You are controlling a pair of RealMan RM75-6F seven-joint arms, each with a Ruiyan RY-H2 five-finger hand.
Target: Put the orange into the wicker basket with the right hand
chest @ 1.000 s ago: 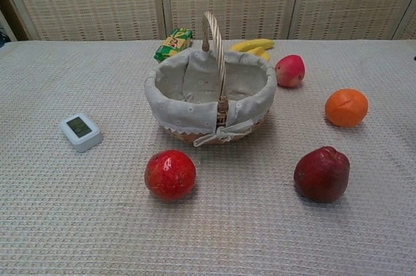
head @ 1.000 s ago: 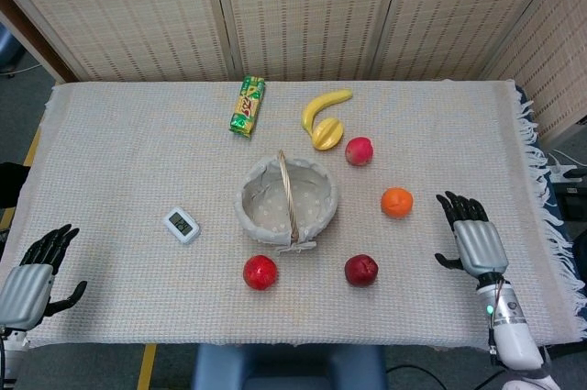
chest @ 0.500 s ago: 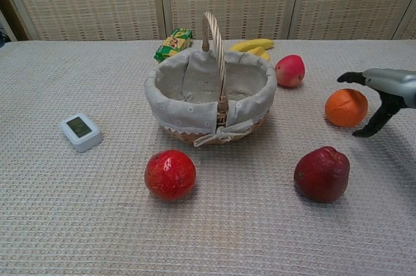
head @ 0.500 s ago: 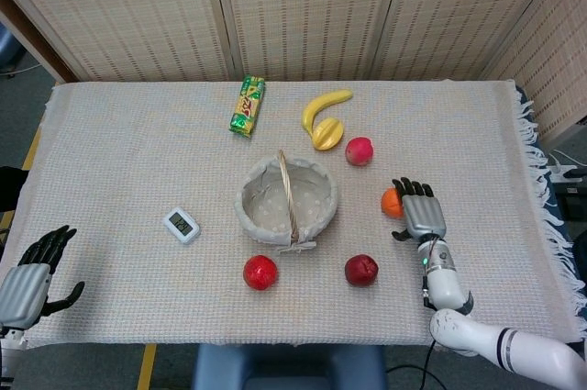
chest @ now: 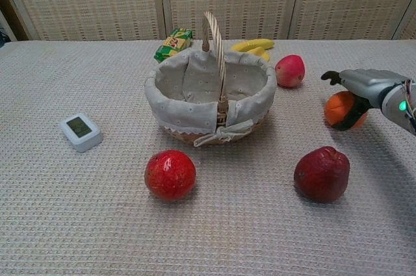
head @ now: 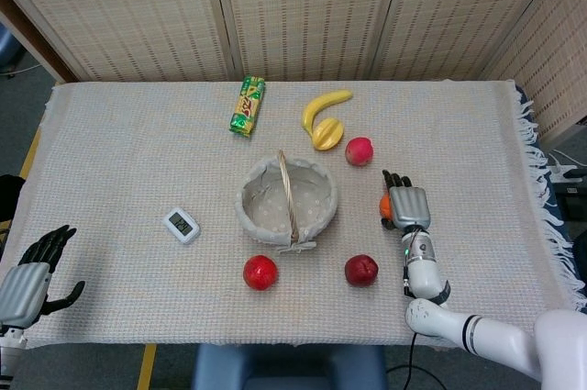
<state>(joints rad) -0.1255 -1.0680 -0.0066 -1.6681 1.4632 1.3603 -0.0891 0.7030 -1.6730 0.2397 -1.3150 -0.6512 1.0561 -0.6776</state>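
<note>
The orange (head: 386, 209) (chest: 337, 110) rests on the cloth to the right of the wicker basket (head: 246, 199) (chest: 188, 110), which has a grey lining and an upright handle. My right hand (head: 407, 206) (chest: 365, 86) lies palm-down over the orange and hides most of it in the head view. Its fingers stretch out above the fruit, and the thumb curves down against the orange's front side. My left hand (head: 34, 278) hovers at the table's front left corner, fingers apart, holding nothing.
A dark red apple (head: 361, 270) (chest: 321, 173) sits just in front of the orange, and a bright red apple (head: 260, 272) (chest: 169, 173) in front of the basket. Behind are a peach (head: 359, 150), banana (head: 325, 105) and snack pack (head: 247, 105). A white timer (head: 182, 225) lies left.
My right hand has travelled from the table's right front area leftward onto the orange, and its thumb has come in against the fruit. The left hand and the orange have stayed put.
</note>
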